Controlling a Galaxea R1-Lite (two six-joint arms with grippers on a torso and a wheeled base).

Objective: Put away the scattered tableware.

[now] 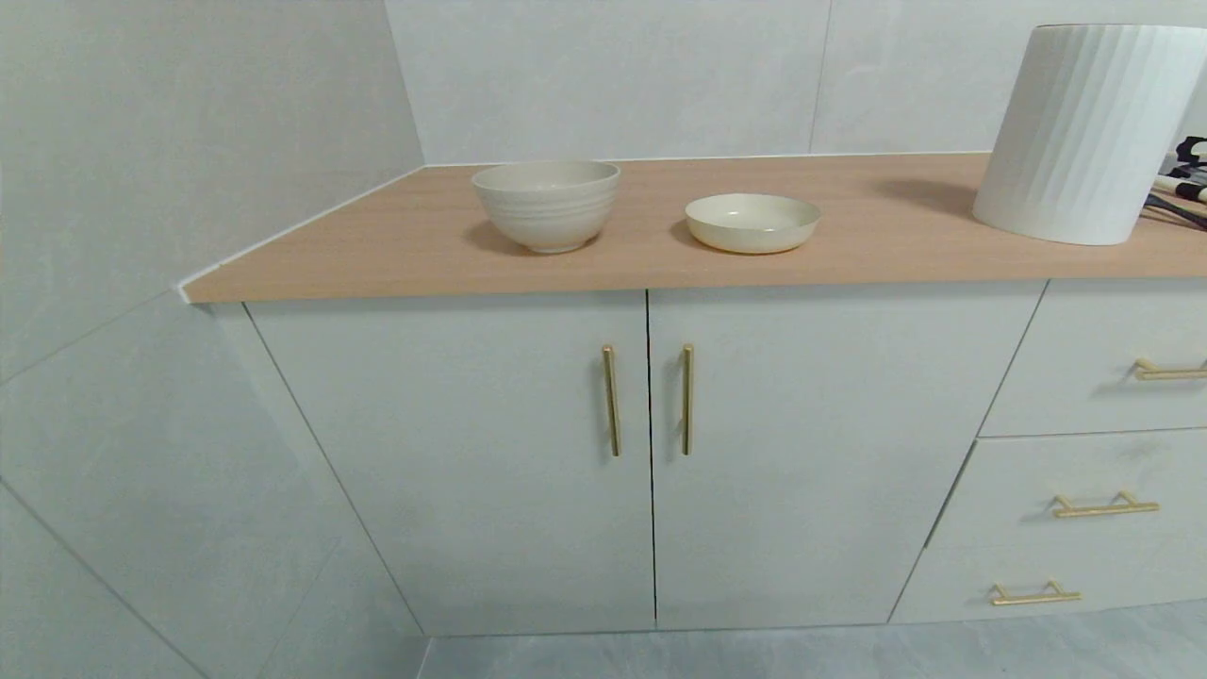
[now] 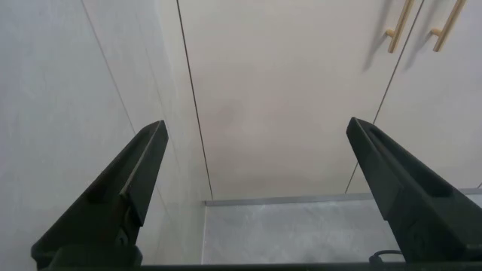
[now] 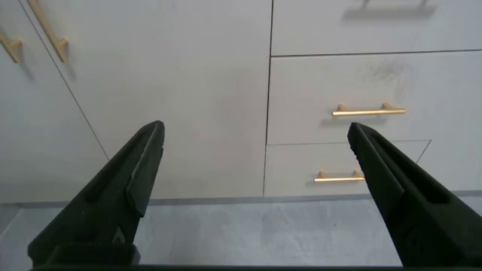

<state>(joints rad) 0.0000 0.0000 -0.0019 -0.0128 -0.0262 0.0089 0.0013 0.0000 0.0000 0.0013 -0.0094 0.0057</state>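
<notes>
Nothing is put away yet: a deep cream ribbed ceramic bowl (image 1: pixel 546 205) and a shallow cream round dish (image 1: pixel 752 223) are sitting upright, mouths up, apart on the wooden countertop (image 1: pixel 377 255); being round, neither has a long axis. Your left gripper (image 2: pixel 256 126) and right gripper (image 3: pixel 256 129) are hanging with fingers spread, empty.

A home kitchen — a wood-grain countertop (image 1: pixel 877 217) runs along pale tiled walls (image 1: pixel 603 75). Below the countertop are two white cabinet doors (image 1: pixel 471 453) with brass bar handles (image 1: pixel 612 400) and a stack of drawers (image 1: pixel 1084 509); on the countertop sit a bowl (image 1: pixel 546 203), a shallow dish (image 1: pixel 752 223) and a ribbed white canister (image 1: pixel 1084 132).
</notes>
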